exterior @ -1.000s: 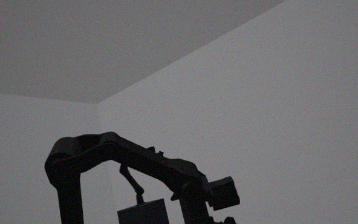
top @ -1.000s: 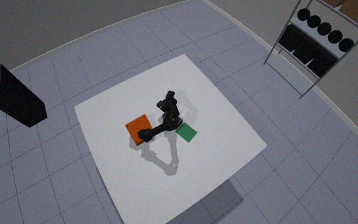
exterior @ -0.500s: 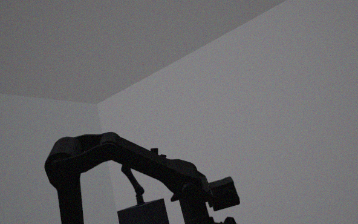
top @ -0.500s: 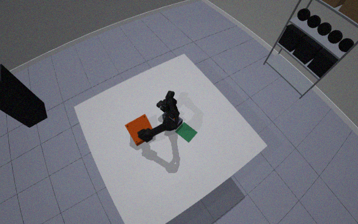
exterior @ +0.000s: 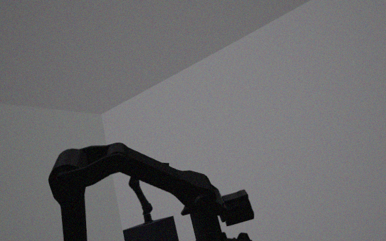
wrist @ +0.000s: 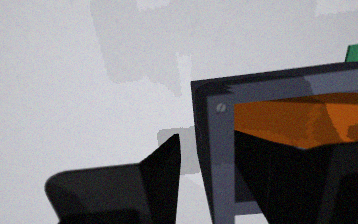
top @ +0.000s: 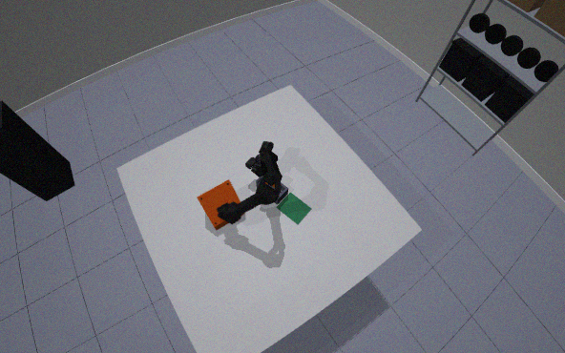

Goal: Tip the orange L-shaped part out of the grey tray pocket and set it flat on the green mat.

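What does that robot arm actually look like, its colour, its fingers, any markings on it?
The arm is black all over, built of chunky, angular segments, with no orange mark on it. In the wrist view its fingers are dark wedges tapering to points. A boxy black block sticks out beside the wrist. No loose cables show.

Tray (wrist: 220, 145): grey, smooth, matt, like painted metal or plastic; a small shiny screw head at its corner.
L-shaped part (wrist: 295, 120): orange, smooth, matt, plastic-looking.
Mat (top: 294, 208): green, flat, matt.
Table top (top: 296, 267): white, matt, finely grained.
Gripper (wrist: 165, 170): black, smooth, dull sheen.
Floor (top: 62, 267): grey tiles, matt.
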